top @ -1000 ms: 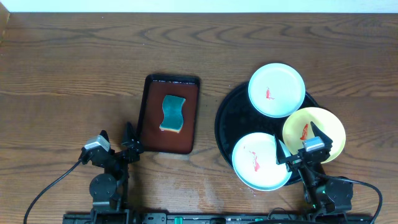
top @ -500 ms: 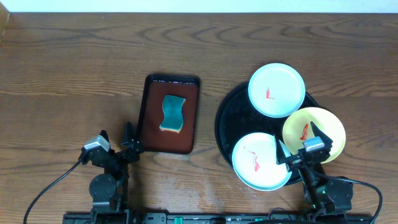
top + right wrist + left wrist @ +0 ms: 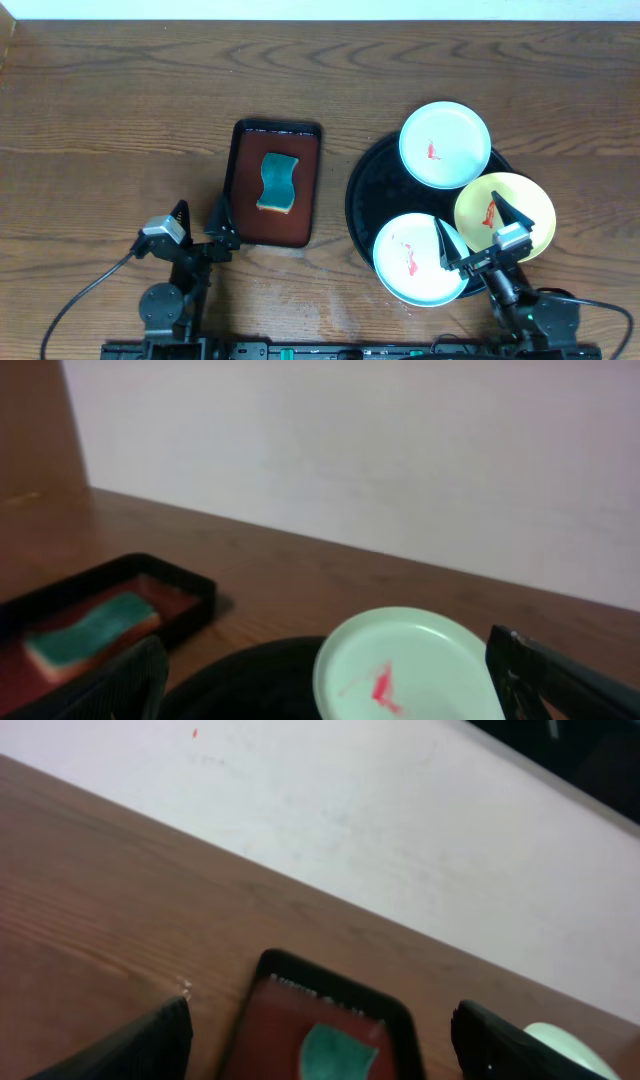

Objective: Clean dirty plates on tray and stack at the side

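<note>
Plainly the cleaning has not begun: all three plates lie on the black tray (image 3: 362, 200) at the right of the worktop (image 3: 120, 110), each with a red smear at its centre. The far white plate (image 3: 445, 145) sits over the tray's far rim, the yellow plate (image 3: 528, 205) hangs out over its right edge, and the near white plate (image 3: 405, 260) lies on its near part. Where the far white plate meets the yellow one, I cannot tell whether they touch or overlap. The sponge (image 3: 278, 183) rests in the brown tray (image 3: 245, 200), well apart from the plates. The left claw (image 3: 201, 210) hovers just beside that brown tray's near left corner, spread wide and empty. The right claw (image 3: 468, 212) hangs above the gap between the near white plate and the yellow plate, also spread wide with nothing in it. The step in hand looks like the approach, before anything is gripped. The next move probably calls for the left claw to go forward and down onto the sponge, while the right claw steadies or lifts one plate by its rim. The thin rims lie low on a glossy tray, so a grip there may slip.
</note>
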Controlling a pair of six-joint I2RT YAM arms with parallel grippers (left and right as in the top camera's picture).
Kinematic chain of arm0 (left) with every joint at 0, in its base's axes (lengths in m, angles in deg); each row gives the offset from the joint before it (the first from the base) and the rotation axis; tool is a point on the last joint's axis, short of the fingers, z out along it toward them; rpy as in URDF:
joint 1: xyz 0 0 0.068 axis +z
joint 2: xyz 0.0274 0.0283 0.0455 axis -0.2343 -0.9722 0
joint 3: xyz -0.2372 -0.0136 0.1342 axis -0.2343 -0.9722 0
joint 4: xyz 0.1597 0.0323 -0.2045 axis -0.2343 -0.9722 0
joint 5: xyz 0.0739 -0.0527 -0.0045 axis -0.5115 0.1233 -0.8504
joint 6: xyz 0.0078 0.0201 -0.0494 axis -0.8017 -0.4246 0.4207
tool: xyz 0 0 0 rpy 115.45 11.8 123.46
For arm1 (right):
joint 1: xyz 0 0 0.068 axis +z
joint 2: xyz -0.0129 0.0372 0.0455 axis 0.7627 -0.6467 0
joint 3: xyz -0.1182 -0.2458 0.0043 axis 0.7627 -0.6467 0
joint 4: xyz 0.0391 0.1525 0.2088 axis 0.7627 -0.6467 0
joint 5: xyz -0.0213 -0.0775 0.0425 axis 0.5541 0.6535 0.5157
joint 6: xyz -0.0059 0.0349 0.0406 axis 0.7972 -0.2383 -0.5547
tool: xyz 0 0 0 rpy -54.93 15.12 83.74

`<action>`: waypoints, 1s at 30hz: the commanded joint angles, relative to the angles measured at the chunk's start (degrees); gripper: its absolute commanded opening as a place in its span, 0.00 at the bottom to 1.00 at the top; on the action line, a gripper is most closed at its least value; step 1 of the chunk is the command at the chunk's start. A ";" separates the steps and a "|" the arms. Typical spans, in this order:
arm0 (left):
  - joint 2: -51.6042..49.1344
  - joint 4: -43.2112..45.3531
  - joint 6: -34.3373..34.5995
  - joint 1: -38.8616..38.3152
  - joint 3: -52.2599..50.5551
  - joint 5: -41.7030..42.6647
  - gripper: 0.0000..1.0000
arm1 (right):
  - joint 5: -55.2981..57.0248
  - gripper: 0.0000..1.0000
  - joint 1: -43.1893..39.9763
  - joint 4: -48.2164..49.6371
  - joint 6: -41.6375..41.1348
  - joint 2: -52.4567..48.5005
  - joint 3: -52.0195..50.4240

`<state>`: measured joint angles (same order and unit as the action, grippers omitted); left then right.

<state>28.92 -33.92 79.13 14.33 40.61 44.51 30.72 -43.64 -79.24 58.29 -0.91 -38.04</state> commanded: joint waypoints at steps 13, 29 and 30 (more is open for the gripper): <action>-47.52 -36.68 -1.31 0.44 49.81 7.41 0.83 | -6.56 0.99 -0.39 -37.31 -1.46 -43.74 51.25; -72.78 -48.30 -6.86 -11.17 56.24 11.17 0.65 | -11.04 0.91 -0.39 -46.99 -13.25 -60.74 52.41; -74.49 -48.26 -6.84 -13.11 56.24 7.85 0.65 | -10.84 0.90 -0.39 -48.76 -13.22 -61.59 52.41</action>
<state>-41.22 -82.16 74.56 6.50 95.90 58.00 18.13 -43.64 -124.95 47.78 -60.30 13.50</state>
